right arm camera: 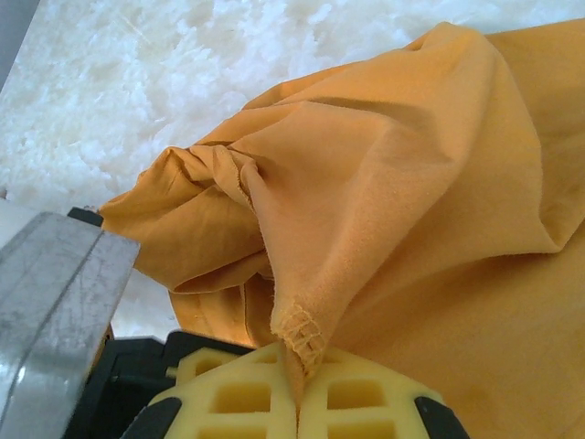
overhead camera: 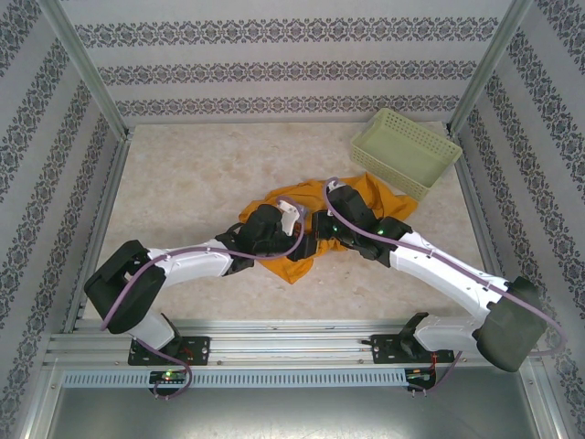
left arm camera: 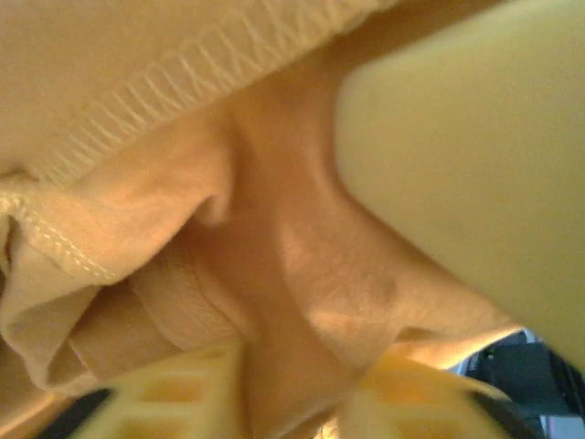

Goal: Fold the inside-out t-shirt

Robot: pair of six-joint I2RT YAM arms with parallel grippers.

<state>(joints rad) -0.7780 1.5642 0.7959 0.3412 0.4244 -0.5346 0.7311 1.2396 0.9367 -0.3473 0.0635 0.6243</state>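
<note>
1. At mid-table, a little right of centre, the inside-out t-shirt [overhead camera: 384,197] lies in a rumpled heap on the table [overhead camera: 183,192]. It is not spread flat, and we see no fold made yet. Its far edge comes near the pale green basket [overhead camera: 407,151]; we cannot tell whether they touch.
2. We see the right gripper [right arm camera: 297,402] clenched on the shirt. Its yellow pads [right arm camera: 228,393] meet on a stitched edge, and the cloth drapes up and away from them.
3. We see the left gripper [left arm camera: 297,402] buried in the cloth, with a thick roll of fabric filling the gap between its pads [left arm camera: 174,398]. Whether that roll is pinched tight or only sits there, we cannot tell.
4. We judge the step in hand to be gathering two holds so the shirt can be opened out. To do it well, we would have each gripper hold a hem or seam rather than a loose bunch of layers.
5. We would then draw the two holds apart evenly, low over the table, so the cloth spreads without twisting.
6. We would check the left hold before pulling. A thick wad can slip, or drag hidden layers along with it.
7. Our count is one t-shirt, one basket, two arms and two grippers, both at the shirt.
</note>
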